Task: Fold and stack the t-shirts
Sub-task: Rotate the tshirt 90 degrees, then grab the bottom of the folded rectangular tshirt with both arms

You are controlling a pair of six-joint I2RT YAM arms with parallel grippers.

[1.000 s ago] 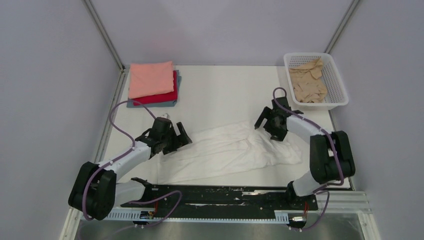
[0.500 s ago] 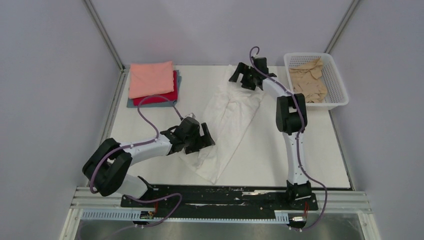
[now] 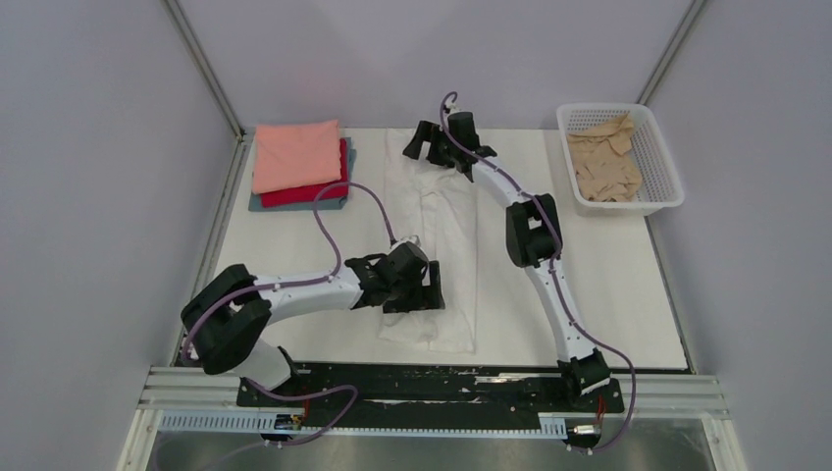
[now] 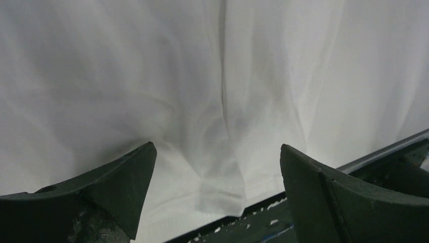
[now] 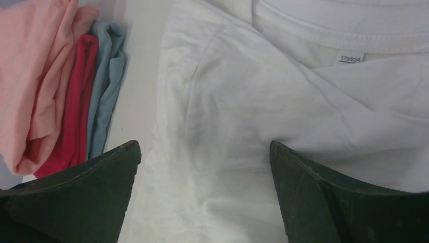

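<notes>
White t-shirt lies as one long strip down the bench, open room either side. Left claw hangs spread over its near hem. Right claw gapes above the far collar edge, folded stack just left.

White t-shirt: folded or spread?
Folded lengthwise, not spread: the white t-shirt lies as one long strip from the right gripper at its collar to the left gripper near its hem.

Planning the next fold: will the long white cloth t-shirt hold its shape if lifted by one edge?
Probably not: the white cloth t-shirt shows soft creases, so it likely drapes. Pushed, it would probably bunch rather than slide.
</notes>
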